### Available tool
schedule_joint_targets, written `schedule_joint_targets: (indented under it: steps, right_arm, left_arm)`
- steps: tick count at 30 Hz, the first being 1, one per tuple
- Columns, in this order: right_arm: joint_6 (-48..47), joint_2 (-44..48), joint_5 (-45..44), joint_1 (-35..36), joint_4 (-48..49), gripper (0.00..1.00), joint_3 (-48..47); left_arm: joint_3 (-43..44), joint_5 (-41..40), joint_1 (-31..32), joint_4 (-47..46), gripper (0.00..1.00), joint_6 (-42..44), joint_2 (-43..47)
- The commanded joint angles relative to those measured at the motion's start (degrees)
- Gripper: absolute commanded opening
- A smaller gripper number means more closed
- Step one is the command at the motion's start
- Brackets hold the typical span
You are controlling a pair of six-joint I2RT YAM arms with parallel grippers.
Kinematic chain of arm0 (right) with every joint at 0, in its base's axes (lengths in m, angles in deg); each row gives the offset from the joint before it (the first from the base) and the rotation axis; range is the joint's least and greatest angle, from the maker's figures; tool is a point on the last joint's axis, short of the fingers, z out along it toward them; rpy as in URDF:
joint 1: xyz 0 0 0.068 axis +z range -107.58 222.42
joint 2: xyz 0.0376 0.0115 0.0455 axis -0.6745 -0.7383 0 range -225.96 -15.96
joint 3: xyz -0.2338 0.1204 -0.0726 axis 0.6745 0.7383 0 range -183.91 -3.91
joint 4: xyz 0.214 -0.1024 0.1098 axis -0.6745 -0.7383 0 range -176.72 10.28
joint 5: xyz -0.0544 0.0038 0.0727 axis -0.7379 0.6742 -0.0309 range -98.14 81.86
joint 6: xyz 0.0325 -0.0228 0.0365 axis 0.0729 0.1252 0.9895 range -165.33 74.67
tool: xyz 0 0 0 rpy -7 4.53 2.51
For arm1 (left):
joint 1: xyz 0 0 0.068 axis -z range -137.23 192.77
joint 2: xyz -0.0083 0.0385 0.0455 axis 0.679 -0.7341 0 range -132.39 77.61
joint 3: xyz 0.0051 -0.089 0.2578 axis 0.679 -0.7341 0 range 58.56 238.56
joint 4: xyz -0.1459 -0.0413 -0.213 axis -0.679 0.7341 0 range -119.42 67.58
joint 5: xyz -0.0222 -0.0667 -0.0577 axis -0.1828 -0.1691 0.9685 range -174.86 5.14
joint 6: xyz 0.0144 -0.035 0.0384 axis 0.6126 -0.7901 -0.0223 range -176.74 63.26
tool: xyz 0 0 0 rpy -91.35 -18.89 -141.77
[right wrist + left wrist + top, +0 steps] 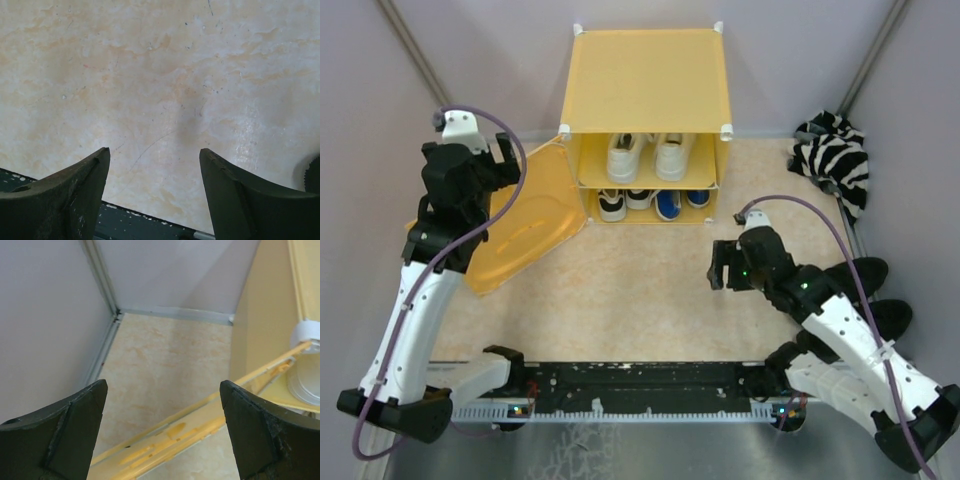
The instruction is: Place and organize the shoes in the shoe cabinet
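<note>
The yellow-orange shoe cabinet [645, 75] stands at the back centre. A white pair [645, 155] sits on its upper shelf. A black-and-white pair [623, 200] and a blue pair [680, 201] sit below. Its front panel [525, 215] is swung open to the left; its top edge shows in the left wrist view [200, 425]. My left gripper [510, 158] is open and empty just above that panel edge. My right gripper [718, 268] is open and empty over bare floor, right of and in front of the cabinet.
A black pair of shoes [865, 290] lies at the right behind my right arm. A zebra-striped cloth [835, 160] lies at the back right. A black rail [640, 385] runs along the near edge. Grey walls close in left, right and back.
</note>
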Motion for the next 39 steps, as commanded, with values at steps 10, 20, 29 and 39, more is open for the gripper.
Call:
schedule_joint_targets:
  steps: [10,20,29,39]
  right_arm:
    - [-3.0,2.6,-0.3,-0.3,-1.6,0.73,-6.8]
    - [-4.3,2.7,0.1,-0.4,2.0,0.73,-8.9]
    - [-5.4,2.0,-4.6,-0.4,2.7,0.73,-10.6]
    - [-5.4,1.7,-12.6,-1.1,1.0,0.74,-12.8]
  left_arm:
    - [-1.7,22.9,-1.4,8.7,0.99,-8.6,0.6]
    - [-3.6,42.6,-1.4,7.9,0.99,-15.3,5.7]
    - [-10.8,64.0,-1.4,-13.2,0.99,-24.3,13.1]
    - [-14.3,60.1,-1.4,-6.4,0.98,-19.2,14.3]
